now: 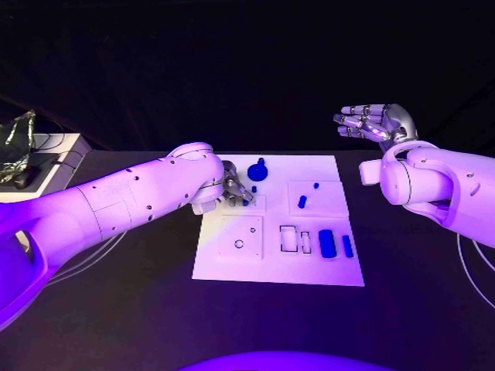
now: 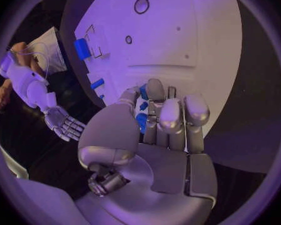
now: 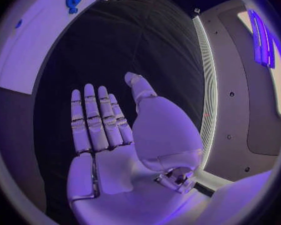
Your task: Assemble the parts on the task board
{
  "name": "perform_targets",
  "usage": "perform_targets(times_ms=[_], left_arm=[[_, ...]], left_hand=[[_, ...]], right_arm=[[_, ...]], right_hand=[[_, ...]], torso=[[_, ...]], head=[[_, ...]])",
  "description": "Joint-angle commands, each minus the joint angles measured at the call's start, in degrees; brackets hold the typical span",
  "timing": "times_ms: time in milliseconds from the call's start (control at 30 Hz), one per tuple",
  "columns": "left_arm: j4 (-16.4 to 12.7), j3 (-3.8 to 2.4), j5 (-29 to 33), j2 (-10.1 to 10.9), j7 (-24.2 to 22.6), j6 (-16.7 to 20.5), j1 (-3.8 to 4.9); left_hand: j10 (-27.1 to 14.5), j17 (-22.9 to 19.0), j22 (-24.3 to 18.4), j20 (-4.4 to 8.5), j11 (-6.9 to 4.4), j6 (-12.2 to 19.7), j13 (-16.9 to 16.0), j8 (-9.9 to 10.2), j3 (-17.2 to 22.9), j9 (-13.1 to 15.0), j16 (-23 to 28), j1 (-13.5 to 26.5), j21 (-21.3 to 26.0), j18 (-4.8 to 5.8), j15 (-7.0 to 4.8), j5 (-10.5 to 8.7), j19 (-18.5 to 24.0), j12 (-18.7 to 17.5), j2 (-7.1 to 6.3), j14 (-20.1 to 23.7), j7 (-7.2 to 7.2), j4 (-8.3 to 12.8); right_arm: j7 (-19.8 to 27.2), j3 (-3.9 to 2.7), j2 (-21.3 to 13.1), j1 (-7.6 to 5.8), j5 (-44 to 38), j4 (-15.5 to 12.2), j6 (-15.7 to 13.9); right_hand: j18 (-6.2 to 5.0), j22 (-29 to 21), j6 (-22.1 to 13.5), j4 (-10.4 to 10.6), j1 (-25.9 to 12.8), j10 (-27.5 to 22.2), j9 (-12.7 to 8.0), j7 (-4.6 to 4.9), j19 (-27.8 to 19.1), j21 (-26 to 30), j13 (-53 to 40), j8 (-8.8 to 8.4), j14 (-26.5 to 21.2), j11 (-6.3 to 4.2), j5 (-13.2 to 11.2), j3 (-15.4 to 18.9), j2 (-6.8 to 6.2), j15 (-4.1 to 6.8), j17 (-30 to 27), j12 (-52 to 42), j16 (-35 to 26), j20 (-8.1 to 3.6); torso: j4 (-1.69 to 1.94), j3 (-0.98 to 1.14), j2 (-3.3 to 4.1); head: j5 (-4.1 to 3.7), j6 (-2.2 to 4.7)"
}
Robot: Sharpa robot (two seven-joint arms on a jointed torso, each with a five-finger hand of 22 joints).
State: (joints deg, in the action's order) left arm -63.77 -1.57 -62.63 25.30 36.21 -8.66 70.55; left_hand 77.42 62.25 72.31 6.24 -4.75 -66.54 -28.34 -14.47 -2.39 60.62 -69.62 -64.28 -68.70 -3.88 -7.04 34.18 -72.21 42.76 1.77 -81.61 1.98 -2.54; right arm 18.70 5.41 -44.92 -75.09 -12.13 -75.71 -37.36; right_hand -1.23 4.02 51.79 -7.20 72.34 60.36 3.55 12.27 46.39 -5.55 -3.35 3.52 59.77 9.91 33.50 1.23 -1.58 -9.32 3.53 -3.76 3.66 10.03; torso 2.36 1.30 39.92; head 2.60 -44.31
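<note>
A: Starting nearest you: what are you seeing at the close end of the task board (image 1: 279, 267)?

B: You are looking at the white plate lying flat on the black desk (image 1: 147, 325). Toward its near right, a fat blue part (image 1: 327, 243) is lying beside a thinner blue bar (image 1: 347, 246), the two just apart and parallel. Left of them, rectangular outlines and a small ring mark are showing on the plate.

A: And mid-board?

B: A small blue peg (image 1: 302, 202) is resting in the square panel right of centre. Your left hand (image 1: 235, 188) is reaching over the board's left half; in the left wrist view its fingers (image 2: 170, 116) are curling down toward the plate with small blue pieces (image 2: 141, 120) showing just beyond them. You cannot tell whether they are pinching one of those pieces or merely touching the board.

A: Far end?

B: A round blue part (image 1: 257, 171) is sitting near the far edge of the plate, just past the left hand.

A: The other arm?

B: Your right hand (image 1: 373, 121) is hovering well off the board, past its far right corner, released, fingers straight and holding nothing; its wrist view shows the flat palm (image 3: 109, 150) against black cloth.
</note>
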Motion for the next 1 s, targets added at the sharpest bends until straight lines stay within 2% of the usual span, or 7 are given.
perform_targets(times_ms=[33, 267, 300, 467, 500, 800, 1000], left_arm=[[-0.2, 0.14, 0.9, -0.2, -0.6, -0.7, -0.29], [-0.5, 0.13, 0.8, 0.2, -0.6, -0.5, -0.30], [-0.6, 0.13, 0.8, 0.2, -0.7, -0.5, -0.30], [-0.9, 0.12, 0.9, 0.4, -0.8, -0.4, -0.31], [-1.1, 0.11, 0.9, 0.6, -0.9, -0.3, -0.31], [-2.3, -0.09, 0.9, 1.7, -1.1, 0.5, -0.33], [-3.8, -0.44, 1.0, 2.8, -1.2, 1.3, -0.32]], left_hand=[[-0.3, -0.2, 0.0, 0.19, -0.16, 0.2, 0.0, 0.1, -4.4, -0.1, 0.2, -0.6, 0.4, 0.50, 0.19, -0.43, 0.3, 0.2, -0.24, -0.1, -0.51, -1.4], [-0.4, -0.4, 0.3, 0.09, -0.01, 0.2, 0.3, 0.0, -9.0, -0.1, 0.3, -2.4, 0.9, 0.44, 0.21, -1.52, 0.2, 0.5, 0.37, -0.1, -0.54, -3.1], [-0.4, -0.4, 0.3, 0.10, 0.00, 0.2, 0.3, 0.0, -9.2, -0.1, 0.2, -2.3, 0.9, 0.45, 0.21, -2.25, 0.2, 0.5, 0.35, -0.1, -0.56, -3.3], [-0.3, -0.3, 0.4, 0.05, 0.14, 0.0, 0.4, -0.4, -10.6, 0.2, 0.2, -0.8, 0.9, 0.47, 0.34, -13.33, 0.2, 0.6, 0.01, -0.1, -0.78, -4.7], [-0.4, -0.3, 0.5, -0.01, 0.18, 0.0, 0.4, -0.4, -10.7, 0.3, 0.2, -0.6, 1.0, 0.47, 0.37, -14.44, 0.2, 0.6, -0.17, -0.1, -0.80, -5.2], [-0.4, -0.3, 0.9, -0.05, 0.18, 0.0, 0.7, -0.6, -9.6, 0.5, 0.1, -0.4, 1.3, 0.44, 0.37, -16.77, 0.0, 0.9, -2.49, -0.1, -0.76, -7.8], [-0.4, -0.3, 1.4, 0.05, 0.18, 0.0, 0.9, -0.6, -6.4, 0.6, 0.0, 0.7, 1.3, 0.48, 0.32, -21.51, -0.2, 1.2, -5.24, -0.1, -0.77, -12.2]], right_arm=[[0.2, -0.01, 0.0, 0.03, -0.4, -0.1, 1.0], [0.2, -0.01, -0.1, 0.07, -0.4, -0.1, 1.0], [0.2, -0.01, -0.1, 0.08, -0.3, -0.1, 1.0], [0.3, 0.00, -0.2, 0.11, -0.3, -0.1, 0.9], [0.3, 0.00, -0.2, 0.12, -0.3, -0.1, 0.9], [0.3, 0.00, -0.4, 0.15, -0.3, -0.2, 0.7], [0.3, 0.00, -0.5, 0.17, -0.3, -0.2, 0.7]], right_hand=[[0.83, -0.1, -0.5, -0.2, -0.2, -0.6, -0.1, 0.12, -1.6, 0.5, 0.0, -0.23, -0.3, -0.05, 0.2, 0.0, -0.22, 0.01, -0.1, 0.3, -0.2, 0.04], [1.23, -0.3, -0.7, -0.2, -0.2, -0.6, -0.1, 0.15, -4.5, 1.1, 0.0, -0.25, -0.4, -0.02, 0.2, 0.1, -0.26, -0.03, -0.1, 0.3, -0.2, 0.14], [1.23, -0.3, -0.7, -0.1, -0.2, -0.6, -0.1, 0.15, -4.8, 1.1, 0.0, -0.24, -0.4, -0.01, 0.2, 0.1, -0.25, -0.05, -0.1, 0.3, -0.2, 0.16], [1.23, -0.4, -0.9, -0.1, -0.2, -0.7, -0.1, 0.18, -5.4, 1.3, 0.0, -0.26, -0.4, 0.01, 0.3, 0.2, -0.30, -0.06, -0.1, 0.3, -0.2, 0.24], [1.23, -0.4, -0.9, -0.1, -0.2, -0.7, -0.1, 0.19, -5.7, 1.3, 0.0, -0.26, -0.5, 0.02, 0.3, 0.2, -0.29, -0.09, -0.1, 0.3, -0.2, 0.29], [1.23, -0.5, -1.0, 0.0, -0.2, -0.8, -0.1, 0.22, -7.3, 1.6, 0.0, -0.25, -0.5, 0.05, 0.3, 0.3, -0.33, -0.13, -0.1, 0.3, -0.2, 0.49], [1.23, -0.5, -1.1, 0.0, -0.1, -0.8, -0.1, 0.23, -8.0, 1.7, 0.0, -0.26, -0.5, 0.06, 0.3, 0.4, -0.37, -0.15, -0.1, 0.3, -0.2, 0.59]], torso=[[0.02, -0.04, -0.01], [-0.01, -0.06, 0.02], [-0.02, -0.07, 0.02], [-0.01, -0.07, 0.00], [-0.02, -0.06, 0.02], [-0.01, -0.06, 0.04], [0.00, -0.08, 0.05]], head=[[0.02, 0.04], [0.01, 0.06], [0.00, 0.06], [-0.07, 0.09], [-0.07, 0.10], [-0.19, 0.06], [-0.27, -0.03]])
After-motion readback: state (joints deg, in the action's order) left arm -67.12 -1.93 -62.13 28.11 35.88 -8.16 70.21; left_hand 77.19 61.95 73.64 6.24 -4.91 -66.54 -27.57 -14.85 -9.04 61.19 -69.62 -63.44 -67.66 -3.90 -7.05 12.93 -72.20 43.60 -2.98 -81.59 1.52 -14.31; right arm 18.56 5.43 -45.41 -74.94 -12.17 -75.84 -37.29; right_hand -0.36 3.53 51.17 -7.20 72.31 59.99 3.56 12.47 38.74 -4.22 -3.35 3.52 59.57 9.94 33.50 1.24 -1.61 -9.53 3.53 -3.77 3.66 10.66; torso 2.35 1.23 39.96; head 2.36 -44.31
